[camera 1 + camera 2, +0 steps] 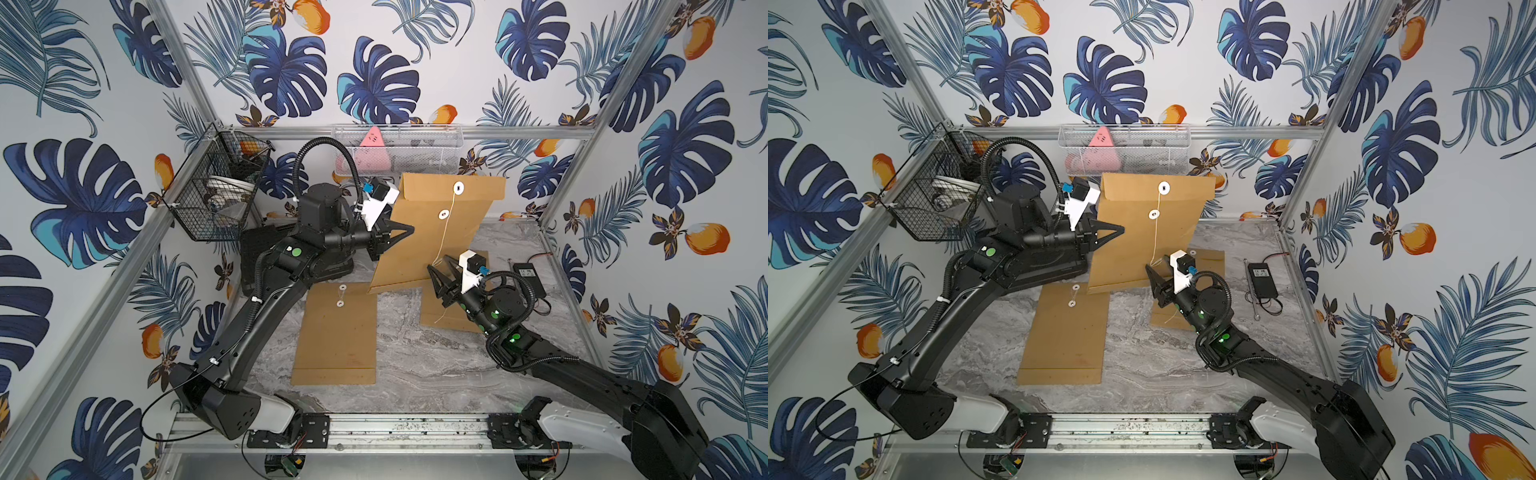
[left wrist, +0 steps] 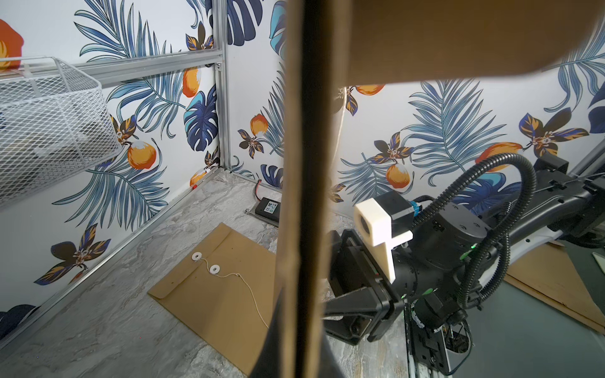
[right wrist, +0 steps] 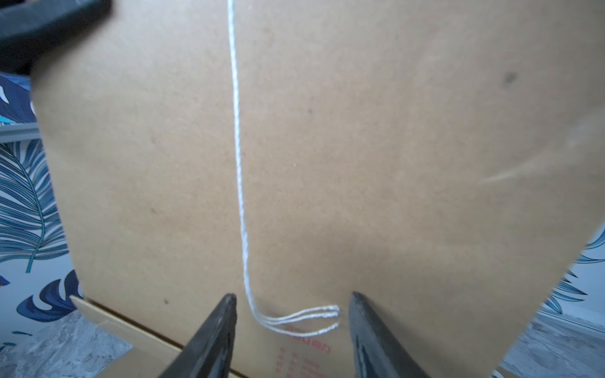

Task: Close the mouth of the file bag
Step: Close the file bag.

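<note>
The file bag (image 1: 415, 253) is a brown paper envelope held upright over the table, shown in both top views (image 1: 1129, 249). My left gripper (image 1: 409, 229) is shut on its left edge, and in the left wrist view (image 2: 296, 327) that edge runs between the fingers. One white disc (image 1: 458, 188) sits on the top flap and another (image 1: 444, 214) on the body below. A white string (image 1: 439, 239) hangs from them down the bag's face. My right gripper (image 1: 438, 264) is open in front of the bag. The string's frayed end (image 3: 304, 319) lies loose between the fingertips (image 3: 230, 299).
Two more brown envelopes lie flat on the marble table, one at front left (image 1: 336, 332) and one under my right arm (image 1: 451, 309). A black power adapter (image 1: 528, 274) lies at the right. A black wire basket (image 1: 212, 195) and a white mesh basket (image 1: 399, 151) hang at the back.
</note>
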Motion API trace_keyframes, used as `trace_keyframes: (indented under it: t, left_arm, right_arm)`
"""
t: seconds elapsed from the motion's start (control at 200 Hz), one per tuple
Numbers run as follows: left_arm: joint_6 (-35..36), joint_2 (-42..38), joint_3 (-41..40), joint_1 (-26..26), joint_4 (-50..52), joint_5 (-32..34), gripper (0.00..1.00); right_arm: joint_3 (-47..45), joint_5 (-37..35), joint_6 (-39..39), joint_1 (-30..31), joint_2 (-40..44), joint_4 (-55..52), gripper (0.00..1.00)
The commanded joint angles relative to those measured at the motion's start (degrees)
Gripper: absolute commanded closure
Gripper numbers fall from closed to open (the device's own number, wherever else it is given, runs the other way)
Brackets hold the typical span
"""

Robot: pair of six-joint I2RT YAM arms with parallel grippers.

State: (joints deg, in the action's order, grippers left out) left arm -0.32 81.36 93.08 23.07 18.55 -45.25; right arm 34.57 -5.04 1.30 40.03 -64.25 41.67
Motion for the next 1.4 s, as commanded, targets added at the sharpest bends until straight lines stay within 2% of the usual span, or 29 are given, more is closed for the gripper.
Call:
trace_keyframes:
  t: [0.0,0.145,0.3,0.375,0.535,0.841,1.056,1.151,1.246,1.391]
  left_arm:
    - [-0.1,0.1,-0.1,0.1,-1.7,-2.7,1.00]
    - [0.3,-0.1,-0.3,0.3,-1.0,-2.7,1.00]
    - [2.2,-1.1,0.4,0.3,1.6,-1.0,1.00]
    - [3.2,-1.1,1.7,0.3,3.4,0.0,1.00]
    - [3.2,-0.5,3.2,0.3,4.5,0.3,1.00]
    - [2.3,-0.5,2.9,0.2,3.7,0.4,1.00]
    - [1.7,-0.4,2.7,0.3,3.5,-0.5,1.00]
    - [1.9,-0.5,2.8,0.2,3.8,-0.5,1.00]
    - [1.9,-0.5,2.8,0.3,4.0,-0.4,1.00]
    - [1.7,-0.5,2.9,0.3,4.0,-0.3,1.00]
  right_arm:
    - [2.1,0.3,2.1,0.0,-1.4,-0.3,0.43]
    - [6.3,-1.7,-0.7,0.1,-5.7,0.9,0.45]
    - [6.7,-3.6,-1.2,0.1,-7.4,2.2,0.73]
    - [4.5,-3.4,-1.0,0.0,-6.8,3.9,0.78]
    - [0.5,-2.0,-1.8,0.1,-5.1,7.1,0.78]
    - [-0.3,-0.6,-2.4,0.0,-3.6,7.0,0.80]
    - [0.8,-1.3,-2.0,0.0,-5.1,7.4,0.68]
    - [1.4,-1.5,-2.1,0.0,-5.7,7.8,0.66]
    - [1.8,-1.1,-2.4,0.0,-6.2,8.4,0.67]
    - [1.4,-0.2,-3.1,0.0,-6.4,9.7,0.74]
